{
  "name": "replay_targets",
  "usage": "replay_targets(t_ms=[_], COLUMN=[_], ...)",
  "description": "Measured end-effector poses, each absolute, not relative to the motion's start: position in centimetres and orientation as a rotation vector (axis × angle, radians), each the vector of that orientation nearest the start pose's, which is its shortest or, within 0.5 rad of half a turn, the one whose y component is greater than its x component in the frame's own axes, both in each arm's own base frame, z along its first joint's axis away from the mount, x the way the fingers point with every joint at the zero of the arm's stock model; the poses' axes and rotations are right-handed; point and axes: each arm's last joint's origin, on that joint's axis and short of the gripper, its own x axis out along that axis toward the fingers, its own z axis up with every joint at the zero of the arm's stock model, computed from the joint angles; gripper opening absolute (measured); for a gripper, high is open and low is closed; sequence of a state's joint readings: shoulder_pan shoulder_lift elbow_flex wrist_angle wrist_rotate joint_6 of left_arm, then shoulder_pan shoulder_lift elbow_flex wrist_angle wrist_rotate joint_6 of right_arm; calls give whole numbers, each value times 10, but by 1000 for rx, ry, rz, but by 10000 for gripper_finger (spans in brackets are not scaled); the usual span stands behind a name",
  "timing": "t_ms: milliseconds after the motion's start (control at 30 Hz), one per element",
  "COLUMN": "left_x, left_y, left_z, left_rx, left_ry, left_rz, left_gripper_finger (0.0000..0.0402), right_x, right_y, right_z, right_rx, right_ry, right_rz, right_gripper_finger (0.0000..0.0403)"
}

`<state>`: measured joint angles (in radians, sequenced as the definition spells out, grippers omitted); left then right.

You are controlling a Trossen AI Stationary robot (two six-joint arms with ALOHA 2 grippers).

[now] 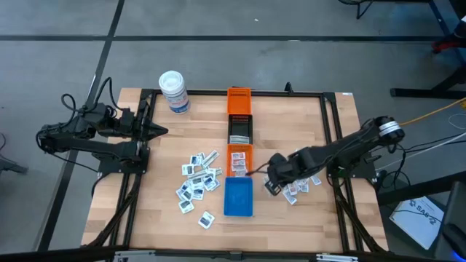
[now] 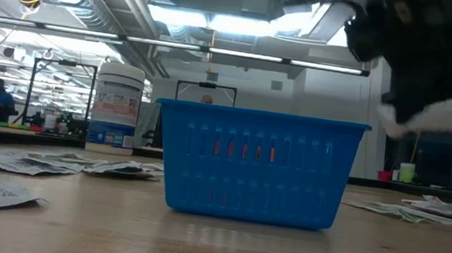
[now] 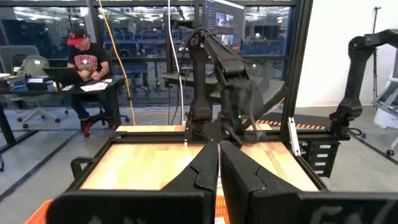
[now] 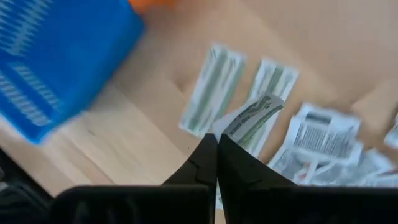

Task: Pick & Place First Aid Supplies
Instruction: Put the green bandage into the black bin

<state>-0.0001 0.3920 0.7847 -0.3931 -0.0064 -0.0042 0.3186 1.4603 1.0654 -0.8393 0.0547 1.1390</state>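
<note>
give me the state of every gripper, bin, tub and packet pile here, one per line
right gripper: shut on a strip packet, lifted off the table
left gripper: shut, empty, parked at the left edge
blue bin: upright, contents unclear
lower orange bin: upright, holds packets
black bin: upright
tub: upright, lidded
left pile: loose on the table
right pile: loose on the table

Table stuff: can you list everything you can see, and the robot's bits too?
White tub: one, blue label, far left part of the table.
Orange bins: two, in the middle row, a black bin between them.
Blue bin: one, nearest end of that row.
Packets: many, white with dark print, left of the bins; smaller pile on the right.
Strip: one, pale green and white, pinched by the right gripper.
People: at least two, one of them seated, in the room behind.
Left gripper: shut, waiting at the left.
Right gripper: shut, beside the blue bin.
</note>
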Motion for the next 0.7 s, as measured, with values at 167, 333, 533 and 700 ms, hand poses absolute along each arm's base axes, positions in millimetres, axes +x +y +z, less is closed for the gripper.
replay_targets(t_ms=[167,333,533,700], left_x=[76,76,76,76], left_y=[0,0,0,0], left_z=[354,354,354,354], left_rx=[-4,-4,-4,-4], left_ry=[0,0,0,0], left_rz=[7,7,6,7], left_gripper_finger=[9,9,13,10], right_x=[267,281,296,311], right_y=[59,30,-9,-43], right_z=[260,283,302,309], right_rx=[705,628,501,366], right_ry=[1078,998,939,927], right_rz=[-441,-402,-387,-344], right_gripper_finger=[3,2,2,2])
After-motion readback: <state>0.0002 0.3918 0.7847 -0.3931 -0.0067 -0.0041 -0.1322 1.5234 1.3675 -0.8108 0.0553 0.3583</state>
